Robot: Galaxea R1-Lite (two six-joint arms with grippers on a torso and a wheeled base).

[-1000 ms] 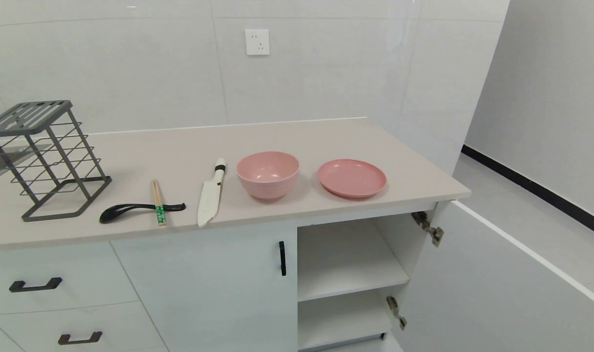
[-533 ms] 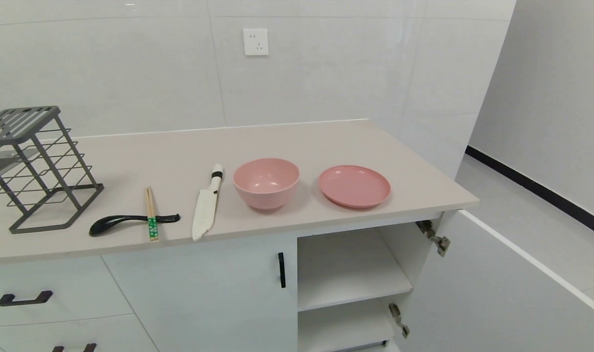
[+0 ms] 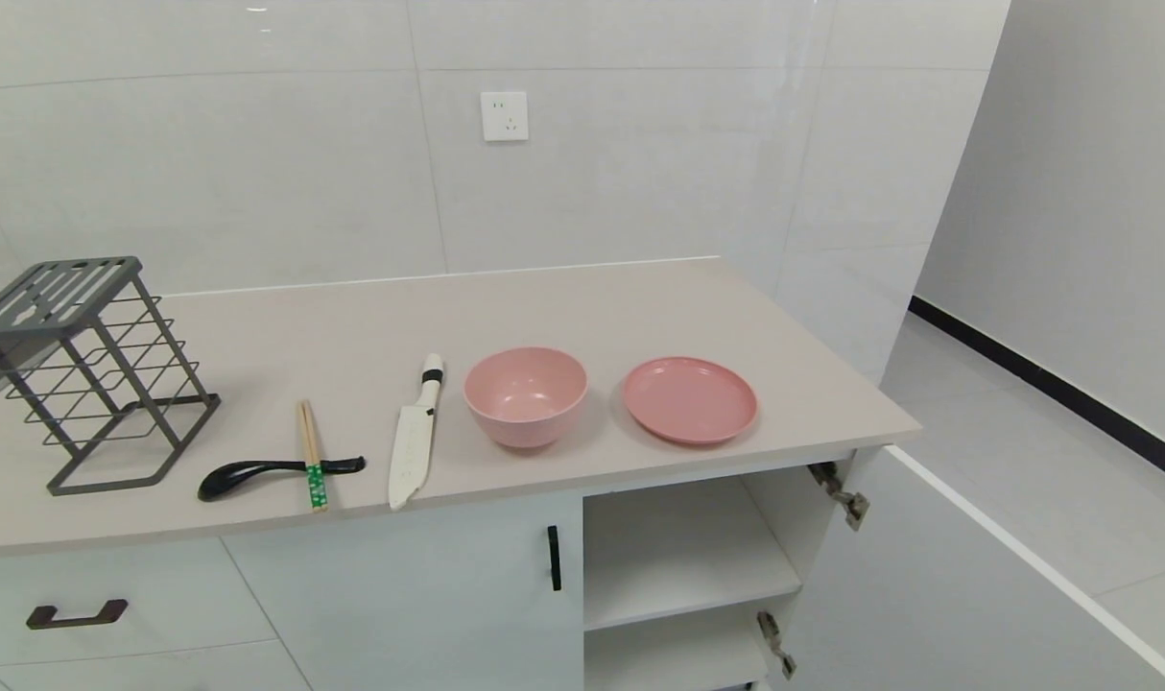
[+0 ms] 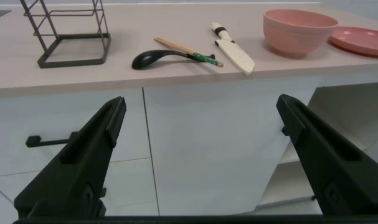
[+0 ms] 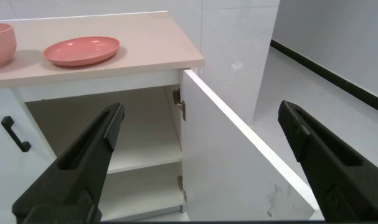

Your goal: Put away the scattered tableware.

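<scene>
Head view shows the surface (image 3: 592, 307) carrying all the tableware, none of it put away yet. The cabinet door (image 3: 928, 595) stands wide open on the robot's right, and an arm swinging toward the shelf (image 3: 678, 547) could knock it. The rack (image 3: 83, 374) sits at the left end, close to the spoon. It looks light, so a tool pushed in off-line may tip or slide it. The bowl (image 3: 525, 395) and plate (image 3: 690, 400) lie side by side near the front edge, above the open cabinet. Both look smooth, so a shallow pinch on a rim could slip and drop them. The knife (image 3: 415, 443) has its tip at the very edge and may be nudged off. The chopsticks (image 3: 311, 456) cross the handle of the spoon (image 3: 256, 472), so lifting one likely disturbs the other, and the thin sticks may roll. The left end effector (image 4: 201, 102) and right end effector (image 5: 201, 109) hang in front of the cabinets, back from the surface, fingers wide apart and holding nothing.
</scene>
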